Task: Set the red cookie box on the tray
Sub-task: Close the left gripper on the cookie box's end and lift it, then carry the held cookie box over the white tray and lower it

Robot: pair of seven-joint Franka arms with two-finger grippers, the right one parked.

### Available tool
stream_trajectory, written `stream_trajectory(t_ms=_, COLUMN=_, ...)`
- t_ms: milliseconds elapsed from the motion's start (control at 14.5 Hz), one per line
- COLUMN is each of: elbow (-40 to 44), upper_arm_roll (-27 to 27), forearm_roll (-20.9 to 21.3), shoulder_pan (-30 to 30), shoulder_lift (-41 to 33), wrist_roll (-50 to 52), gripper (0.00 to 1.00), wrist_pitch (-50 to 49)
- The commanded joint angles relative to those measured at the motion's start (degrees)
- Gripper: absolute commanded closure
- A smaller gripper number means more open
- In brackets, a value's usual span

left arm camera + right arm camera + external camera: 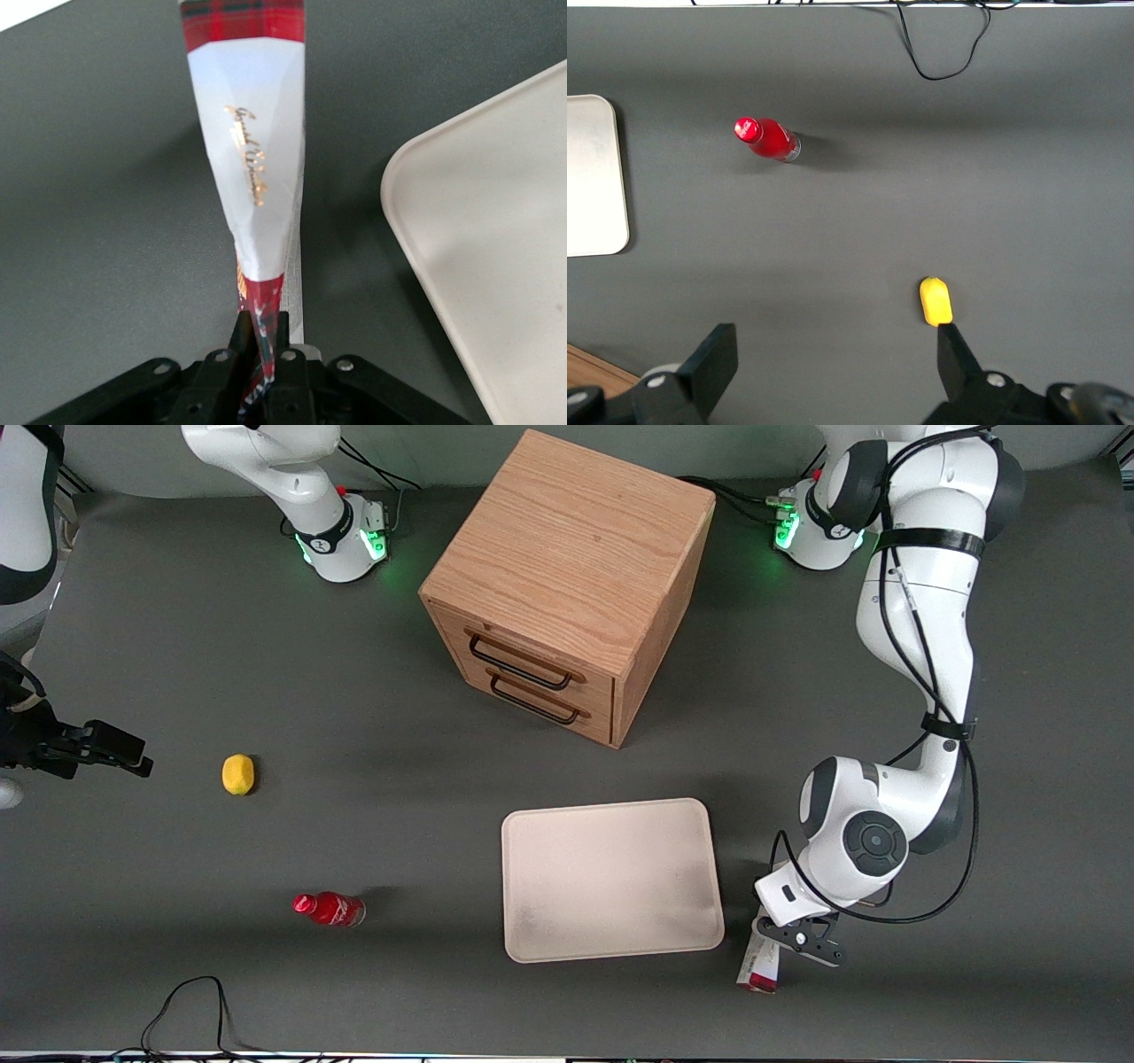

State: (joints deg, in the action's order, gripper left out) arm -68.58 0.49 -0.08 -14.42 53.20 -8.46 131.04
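Tool: left arm's tool (pixel 800 941) sits low over the tabletop (pixel 266 673) near the front camera, toward the working arm's end, just beside the tray's near corner. In the wrist view the tool (pixel 262 332) has its black fingers (pixel 282 341) clenched on the end of the red cookie box.
Red cookie box: the red cookie box (pixel 252 159) is a thin carton, white across its middle with gold script, red plaid at both ends. It runs away from the fingers, edge-on. In the front view the red cookie box (pixel 760 967) pokes out from under the tool, its red end nearest the camera. Whether it touches the tabletop cannot be told. It is outside the tray.
Tray: the tray (pixel 611 879) lies flat, cream, rounded corners, low rim, nothing on it. Its corner (pixel 425 177) is close beside the carton but apart from it.
Red bottle: small red bottle (pixel 329 909) stands upright, well apart from the tray, toward the parked arm's end.
Lemon: yellow lemon (pixel 237 774) lies farther from the camera than the bottle.
Cabinet: wooden drawer cabinet (pixel 567 584) stands farther from the camera than the tray, turned at an angle, two drawers (pixel 532 682) with dark handles, both closed.
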Motion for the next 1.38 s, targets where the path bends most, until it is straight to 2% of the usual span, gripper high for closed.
stream_trajectory(t_ms=0, elbow=0.62, upper_arm_roll=1.79, forearm_roll=-0.62, shoulder_pan=-0.78, shoulder_lift=-3.45, wrist_roll=0.20, gripper=1.00, wrist_pitch=-4.98)
stream_trajectory(t_ms=276, elbow=8.79, upper_arm_roll=1.80, forearm_roll=-0.88, shoulder_pan=-0.69, shoulder_lift=-6.43, wrist_roll=0.98, gripper=1.00, wrist_pitch=-18.95)
stream_trajectory(t_ms=414, elbow=10.12, upper_arm_roll=1.36, forearm_roll=-1.15, shoulder_pan=-0.69, shoulder_lift=-8.54, wrist_roll=3.34, gripper=1.00, wrist_pitch=-23.18)
stream_trajectory(t_ms=552, elbow=10.74, upper_arm_roll=-0.13, forearm_roll=-3.68, shoulder_pan=-1.30, shoulder_lift=-10.13, wrist_roll=11.75, gripper=1.00, wrist_pitch=-26.44)
stream_trajectory(t_ms=759, elbow=11.54, upper_arm_roll=-3.21, forearm_roll=-3.43, shoulder_pan=-3.67, shoulder_lift=-9.87, wrist_roll=28.19, gripper=1.00, wrist_pitch=-26.63)
stream_trajectory(t_ms=966, elbow=9.79, upper_arm_roll=-4.00, forearm_roll=-2.82, shoulder_pan=-5.70, shoulder_lift=-8.12, wrist_roll=34.19, gripper=1.00, wrist_pitch=-23.39)
stream_trajectory(t_ms=1034, elbow=8.38, upper_arm_roll=-4.18, forearm_roll=-1.69, shoulder_pan=-6.57, shoulder_lift=-7.33, wrist_roll=35.77, gripper=1.00, wrist_pitch=-21.03)
stream_trajectory(t_ms=1241, elbow=1.97, upper_arm_roll=-6.99, forearm_roll=7.61, shoulder_pan=-7.37, shoulder_lift=-6.27, wrist_roll=41.40, gripper=1.00, wrist_pitch=-13.98)
stream_trajectory(t_ms=1310, elbow=1.17, upper_arm_roll=-7.43, forearm_roll=9.38, shoulder_pan=-7.37, shoulder_lift=-5.83, wrist_roll=42.11, gripper=1.00, wrist_pitch=-13.62)
